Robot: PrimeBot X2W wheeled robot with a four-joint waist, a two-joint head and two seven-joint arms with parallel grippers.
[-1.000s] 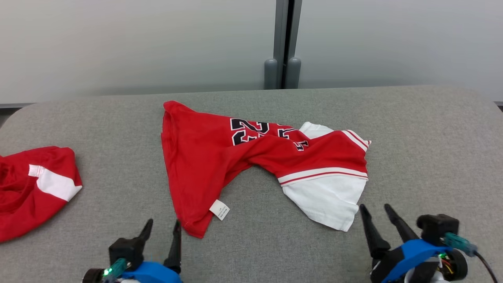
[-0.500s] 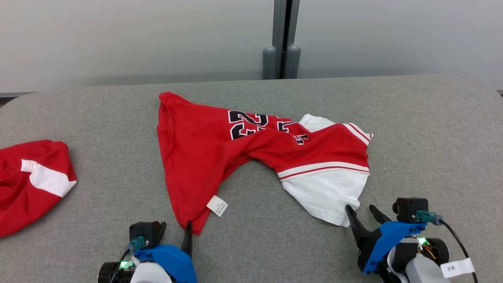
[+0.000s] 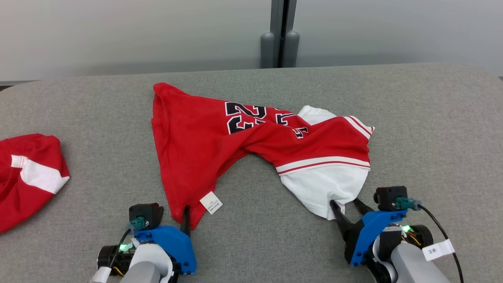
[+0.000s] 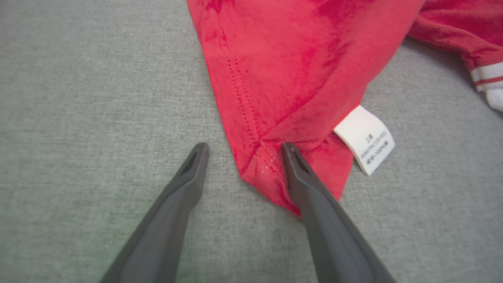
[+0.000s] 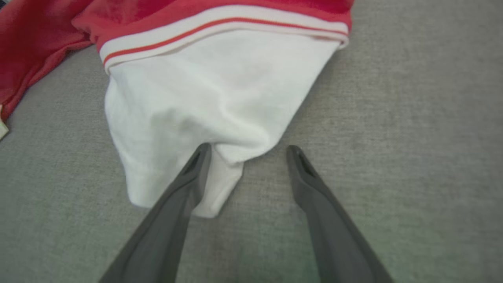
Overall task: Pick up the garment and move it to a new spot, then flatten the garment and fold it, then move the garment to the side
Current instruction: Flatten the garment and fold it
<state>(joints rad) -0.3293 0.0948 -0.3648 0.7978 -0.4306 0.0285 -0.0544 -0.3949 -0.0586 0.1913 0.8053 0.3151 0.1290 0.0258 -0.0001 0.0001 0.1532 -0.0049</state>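
Left fingers [image 4: 314,204] parted astride garment [image 3: 204,137] corner, right fingers [image 5: 177,204] parted over white hem edge, grey table [image 3: 432,118] beyond

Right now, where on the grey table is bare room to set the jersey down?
Widest bare patch: the table right of the jersey. A narrower strip lies between the jersey and the second red garment at the left. Crowded: the near edge, where the open left gripper and right gripper meet the jersey's corners.

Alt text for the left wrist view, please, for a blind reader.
The open left gripper sits at the pointed corner of a red fabric jersey on a grey fabric table, one finger over the cloth, the other over bare table. A white care label sticks out.
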